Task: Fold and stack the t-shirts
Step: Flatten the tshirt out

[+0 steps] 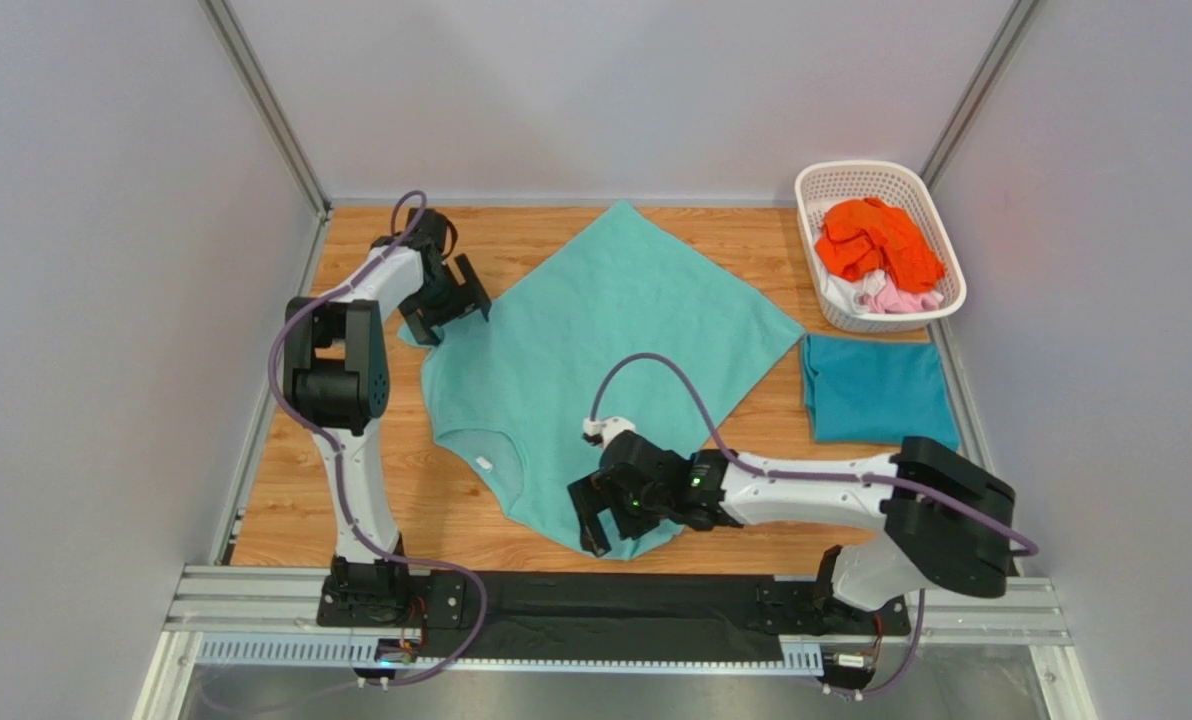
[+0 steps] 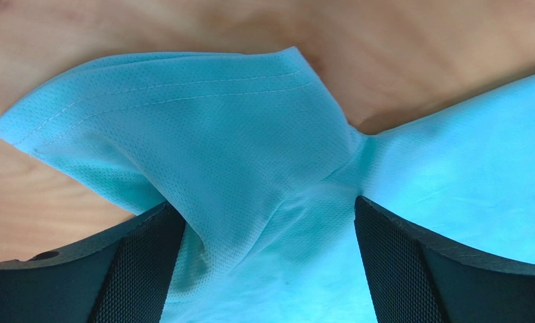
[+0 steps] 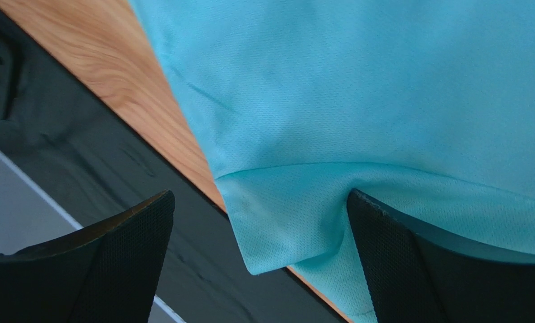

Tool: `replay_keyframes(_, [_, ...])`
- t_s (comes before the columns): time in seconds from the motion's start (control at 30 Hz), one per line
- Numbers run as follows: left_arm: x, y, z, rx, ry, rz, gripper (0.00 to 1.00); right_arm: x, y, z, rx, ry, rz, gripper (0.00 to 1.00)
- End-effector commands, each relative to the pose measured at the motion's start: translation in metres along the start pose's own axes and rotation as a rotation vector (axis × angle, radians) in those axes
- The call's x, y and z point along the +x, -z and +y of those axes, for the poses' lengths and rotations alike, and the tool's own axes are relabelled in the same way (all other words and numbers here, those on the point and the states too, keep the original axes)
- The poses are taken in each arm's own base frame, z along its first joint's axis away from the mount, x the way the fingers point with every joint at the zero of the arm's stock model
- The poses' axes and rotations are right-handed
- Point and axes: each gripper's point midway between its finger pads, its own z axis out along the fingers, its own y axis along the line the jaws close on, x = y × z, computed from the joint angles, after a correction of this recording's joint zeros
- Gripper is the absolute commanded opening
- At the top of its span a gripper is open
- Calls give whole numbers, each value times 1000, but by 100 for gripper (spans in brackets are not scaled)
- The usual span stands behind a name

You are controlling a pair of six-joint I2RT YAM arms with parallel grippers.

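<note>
Both pairs of jaws stand wide, holding nothing. Spread on the wooden table (image 1: 332, 495), the mint green t-shirt (image 1: 602, 330) lies on a slant, collar toward the near left, hem toward the far right. Its sleeves stick out across that line (one for each arm). The left gripper (image 1: 452, 318) straddles the far-left sleeve (image 2: 182, 134); the right gripper (image 1: 605, 533) straddles the near-edge sleeve (image 3: 284, 215). The cloth lies below and between the open fingers, unpinched.

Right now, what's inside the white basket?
The basket holds a crumpled orange t-shirt on top, with bits of white cloth and pink cloth peeking out beneath. Anything deeper is covered by them.
</note>
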Motion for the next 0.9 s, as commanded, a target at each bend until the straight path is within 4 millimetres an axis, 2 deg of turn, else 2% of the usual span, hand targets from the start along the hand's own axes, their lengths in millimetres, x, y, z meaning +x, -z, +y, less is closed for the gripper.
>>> replay_keyframes(0.0, [-22, 2, -35, 156, -63, -37, 100, -29, -1, 58, -116, 65, -50, 100])
replay_keyframes(0.03, [-33, 8, -43, 177, -70, -64, 100, -31, -1, 65, -133, 81, -48, 100])
replay_keyframes(0.1, [-41, 18, -53, 213, -87, -81, 100, -42, 7, 74, -135, 112, -70, 100])
replay_keyframes(0.17, [-53, 43, -62, 234, -107, -119, 100, -50, 17, 73, -116, 134, -94, 100])
replay_keyframes(0.2, [-56, 53, -62, 230, -112, -135, 100, -54, 27, 64, -74, 148, -118, 100])
replay_keyframes(0.23, [-57, 63, -60, 218, -121, -148, 100, -62, 35, 56, -26, 150, -156, 100])
replay_keyframes(0.27, [-65, 84, -56, 194, -124, -211, 100, -63, 41, 49, 2, 153, -169, 100])
replay_keyframes(0.3, [-66, 93, -50, 168, -117, -227, 100, -61, 52, 39, 32, 156, -186, 100])
replay_keyframes(0.33, [-63, 99, -45, 156, -118, -234, 100, -58, 57, 35, 35, 160, -188, 100])
replay_keyframes(0.37, [-69, 119, -40, 143, -116, -288, 100, -54, 60, 32, 33, 158, -187, 100])
replay_keyframes(0.43, [-63, 126, -29, 108, -108, -293, 100, -39, 70, 23, 26, 136, -176, 100])
replay_keyframes(0.47, [-64, 138, -25, 101, -98, -319, 100, -34, 72, 20, 17, 130, -172, 100])
replay_keyframes(0.53, [-53, 141, -18, 81, -75, -288, 100, -24, 77, 16, 4, 116, -155, 100])
replay_keyframes(0.6, [-42, 150, -22, 125, -71, -266, 100, -15, 83, 11, -14, 105, -163, 100])
replay_keyframes(0.63, [-27, 144, -21, 126, -69, -228, 100, -12, 84, 12, -33, 111, -162, 100])
replay_keyframes(0.7, [-10, 151, -23, 147, -63, -222, 100, -7, 84, 15, -85, 136, -172, 98])
replay_keyframes(0.73, [16, 140, -23, 135, -96, -181, 100, -2, 83, 22, -130, 152, -152, 98])
replay_keyframes(0.77, [25, 146, -24, 141, -112, -200, 100, 1, 78, 20, -127, 171, -143, 97])
replay_keyframes(0.8, [35, 143, -27, 148, -121, -204, 100, 7, 76, 24, -152, 181, -112, 96])
replay_keyframes(0.83, [62, 135, -25, 145, -145, -167, 100, 8, 73, 20, -131, 181, -105, 96])
replay_keyframes(0.87, [75, 131, -26, 163, -148, -145, 100, 10, 70, 16, -110, 177, -91, 94])
